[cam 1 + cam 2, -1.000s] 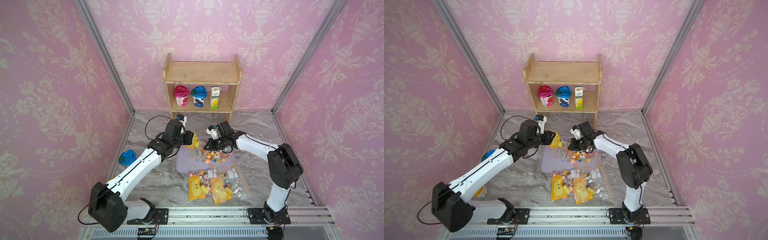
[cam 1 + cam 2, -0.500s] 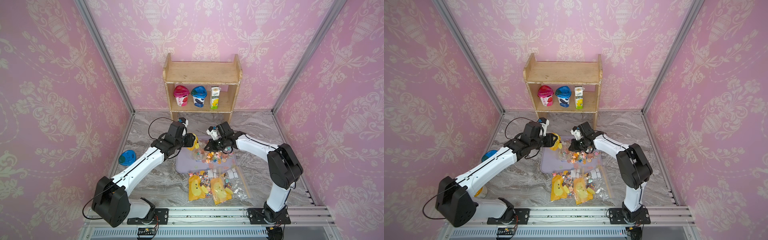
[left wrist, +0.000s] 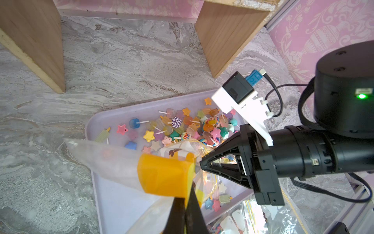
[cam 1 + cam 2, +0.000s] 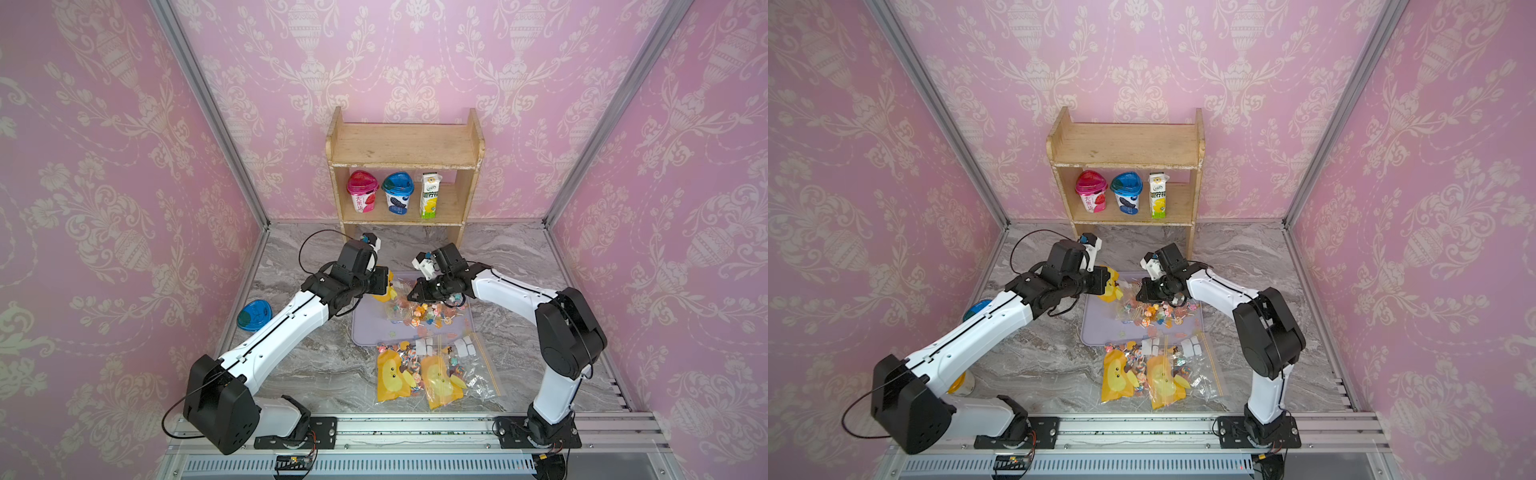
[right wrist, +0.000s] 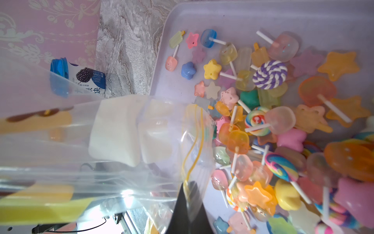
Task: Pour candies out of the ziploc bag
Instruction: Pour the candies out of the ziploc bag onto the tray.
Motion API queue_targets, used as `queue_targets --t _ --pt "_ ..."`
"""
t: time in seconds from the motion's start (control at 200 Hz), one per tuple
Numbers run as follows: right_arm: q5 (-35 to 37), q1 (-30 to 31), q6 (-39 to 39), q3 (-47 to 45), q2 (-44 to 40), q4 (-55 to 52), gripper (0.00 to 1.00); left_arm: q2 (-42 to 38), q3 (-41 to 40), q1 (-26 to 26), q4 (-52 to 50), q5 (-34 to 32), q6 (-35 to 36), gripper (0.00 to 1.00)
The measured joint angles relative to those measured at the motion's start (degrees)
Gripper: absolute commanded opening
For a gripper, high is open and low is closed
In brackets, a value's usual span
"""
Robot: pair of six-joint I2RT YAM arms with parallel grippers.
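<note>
Wooden shelf (image 4: 405,145) holds pink cup (image 4: 363,193), blue cup (image 4: 397,194), carton (image 4: 430,195), upright.

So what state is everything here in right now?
bag: held up, mouth open over tray
left tool: shut on bag
right tool: shut on bag
candies: spilled on tray
spare bags: flat, candies inside
shelf cups: upright, lidded
carton: upright
floor cup: upright, lidded

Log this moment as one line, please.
left end effector: shut on ziploc bag | right end effector: shut on its mouth | candies: heaped on tray
</note>
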Motion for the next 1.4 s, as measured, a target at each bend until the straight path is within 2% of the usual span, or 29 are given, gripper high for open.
queue_targets --t 0.5,1.061,1.401 --pt "0.11 0.20 -0.02 0.02 -0.85 0.59 0.02 -1.55 -0.50 -0.87 0.70 -1.75 0.83 0.00" --pt "2.99 0.22 -0.68 0.20 -8.41 -3.17 0.08 -4.68 -0.04 -0.87 3.96 -2.80 0.90 0.00" --pt "5.60 0.20 -0.72 0.07 -8.44 -5.05 0.09 -5.51 -3.30 -0.70 5.44 -3.08 0.87 0.00"
